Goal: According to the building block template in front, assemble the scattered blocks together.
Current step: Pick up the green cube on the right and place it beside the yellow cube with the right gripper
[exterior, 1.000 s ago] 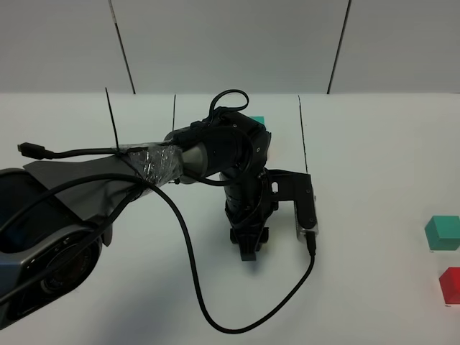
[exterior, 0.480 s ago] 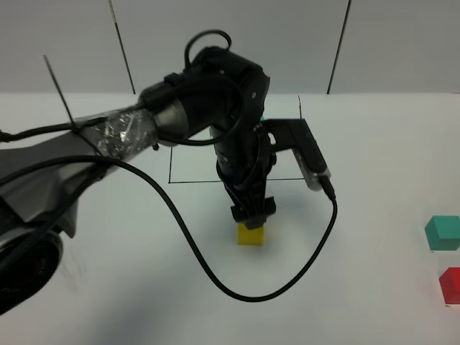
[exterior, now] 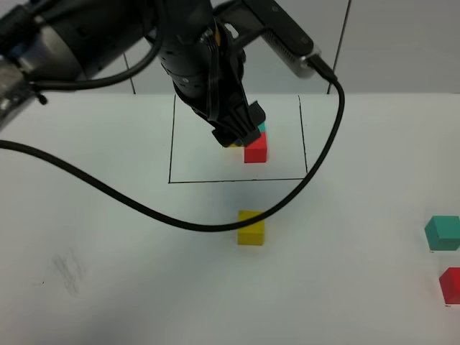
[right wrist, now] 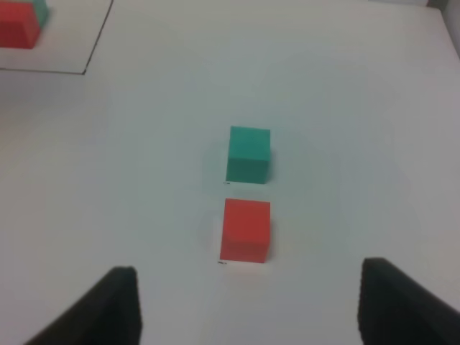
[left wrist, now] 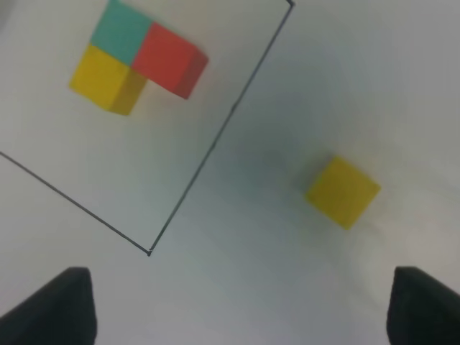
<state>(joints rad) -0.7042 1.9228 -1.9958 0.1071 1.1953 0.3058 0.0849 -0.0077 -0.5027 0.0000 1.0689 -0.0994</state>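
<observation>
**Once the yellow cube is released: left hand raised and spread**

While the left arm lay low over the table (exterior: pixel 129 237) one second ago, with its hand down on the spot where the yellow cube (exterior: pixel 251 227) now sits, it has since lifted. The left hand (exterior: pixel 238 135) now hangs above the black outline (exterior: pixel 237 180), partly covering the template (exterior: pixel 256 148). Its fingers are spread wide and hold nothing. The yellow cube, hidden one second ago and just under the fingertips half a second ago, now stands free on the table, just outside the near line of the outline. The black cable (exterior: pixel 144 208) now crosses in front of this cube. The teal cube (exterior: pixel 442 233) and the red cube (exterior: pixel 451 284) have not moved.

Count:
- Loose cubes: three, namely one yellow, one teal and one red. The teal and red cubes sit near each other but apart, at the right side of the table, well away from the yellow one.
- Template: one, made of three touching cubes in an L. The left wrist view shows teal at the corner, with yellow and red each against it, inside the outline.
- Hands: two. The right hand (right wrist: pixel 262 305) hovers over the teal and red cubes with its fingers apart and nothing between them.
</observation>
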